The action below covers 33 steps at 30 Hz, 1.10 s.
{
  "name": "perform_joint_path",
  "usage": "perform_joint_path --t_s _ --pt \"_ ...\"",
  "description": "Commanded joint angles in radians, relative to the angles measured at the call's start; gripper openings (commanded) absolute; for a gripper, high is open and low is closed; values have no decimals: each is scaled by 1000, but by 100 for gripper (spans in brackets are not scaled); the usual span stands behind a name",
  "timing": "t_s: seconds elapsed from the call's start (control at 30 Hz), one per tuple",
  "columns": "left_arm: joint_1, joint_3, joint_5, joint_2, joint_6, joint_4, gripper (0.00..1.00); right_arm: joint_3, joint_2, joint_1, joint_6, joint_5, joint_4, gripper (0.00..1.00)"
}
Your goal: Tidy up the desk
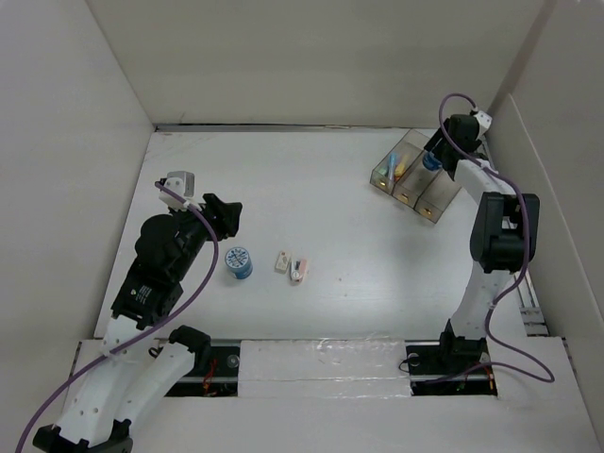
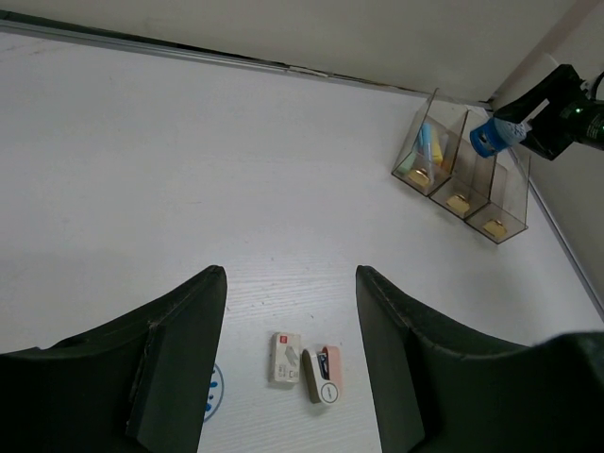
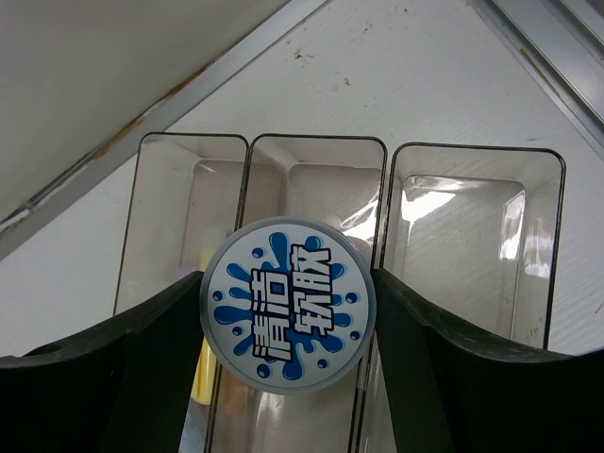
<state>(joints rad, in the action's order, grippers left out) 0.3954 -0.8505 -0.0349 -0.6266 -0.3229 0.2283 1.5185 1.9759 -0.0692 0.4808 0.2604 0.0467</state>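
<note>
Near left: left fingers partly open, gripping nothing, poised above the white tabletop. Just right of them, flat on the tabletop, a round blue tub. Further right, a small white box and a pink-and-white stapler-like piece, close together.

Far right, by the wall: a clear three-slot tray. Above it, right fingers partly open but clamped on a second tub, blue and white, label toward the wrist camera. The middle slot appears to lie beneath.

Step in hand, likely: putting this tub into the tray. Next, probably: lining up over one slot, lowering, then releasing without catching a divider.
</note>
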Motion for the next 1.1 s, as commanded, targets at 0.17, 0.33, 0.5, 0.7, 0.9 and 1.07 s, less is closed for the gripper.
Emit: perform_joint_path --t_s 0.17,0.33,0.5,0.7,0.9,1.07 --pt "-4 -5 -5 -7 2 -37 53 71 12 3 -27 20 -62 48" --pt "-4 -4 -5 -5 4 -37 53 83 35 12 -31 45 -50 73" --pt "-4 -5 -7 -5 4 -35 53 111 8 22 -36 48 -15 90" --pt "-4 -4 -10 2 2 -37 53 102 -115 81 -51 42 2 90" --pt "-4 -4 -26 14 -1 -35 46 -125 -302 283 -63 -211 -211 2" --pt "-4 -2 -48 30 -4 -34 34 -248 -273 546 -154 -486 -292 26"
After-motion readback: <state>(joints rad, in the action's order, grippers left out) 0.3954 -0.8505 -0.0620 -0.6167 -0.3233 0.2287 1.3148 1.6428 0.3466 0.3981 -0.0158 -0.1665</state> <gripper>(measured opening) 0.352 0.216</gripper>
